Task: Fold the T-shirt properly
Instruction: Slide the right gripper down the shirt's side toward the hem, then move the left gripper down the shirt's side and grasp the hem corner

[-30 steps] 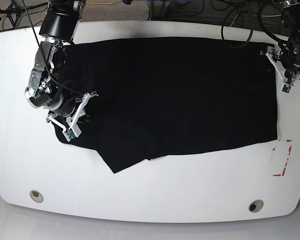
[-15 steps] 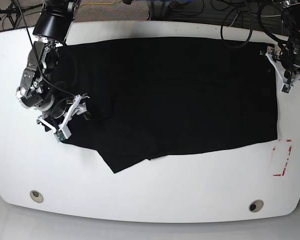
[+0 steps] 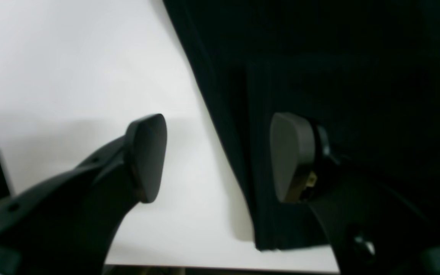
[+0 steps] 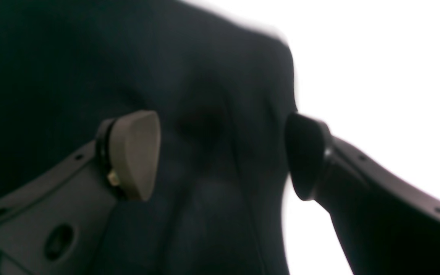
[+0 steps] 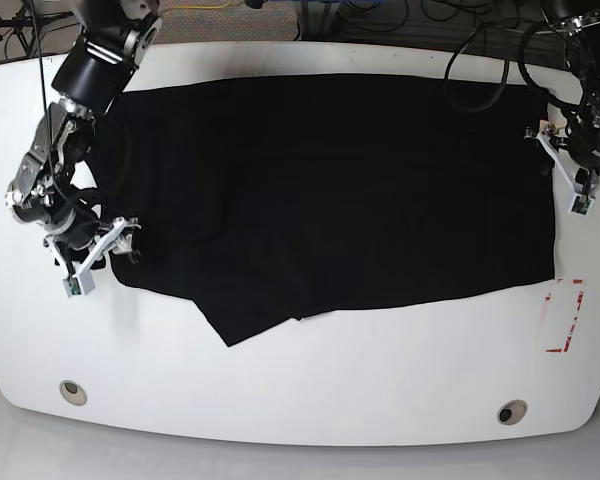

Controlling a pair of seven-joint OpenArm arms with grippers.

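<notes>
The large black cloth T-shirt (image 5: 340, 190) lies spread flat across the white tabletop (image 5: 310, 400), with a folded corner pointing toward the near edge at lower left. No print is visible on the upward face.

Right gripper (image 5: 105, 250) — positioned at the shirt's left edge in the base view. In the right wrist view, its jaws stand apart and released, straddling the rounded cloth edge (image 4: 220, 160): one pad over fabric, the other over bare table. Nothing is grasped.

Left gripper (image 5: 570, 185) — positioned at the shirt's opposite edge, near the far corner. In the left wrist view, its jaws are likewise spread and empty (image 3: 218, 156), one pad over the table, the other over the layered hem.

A red-marked white rectangle (image 5: 565, 315) lies just beyond the shirt's near right corner.
</notes>
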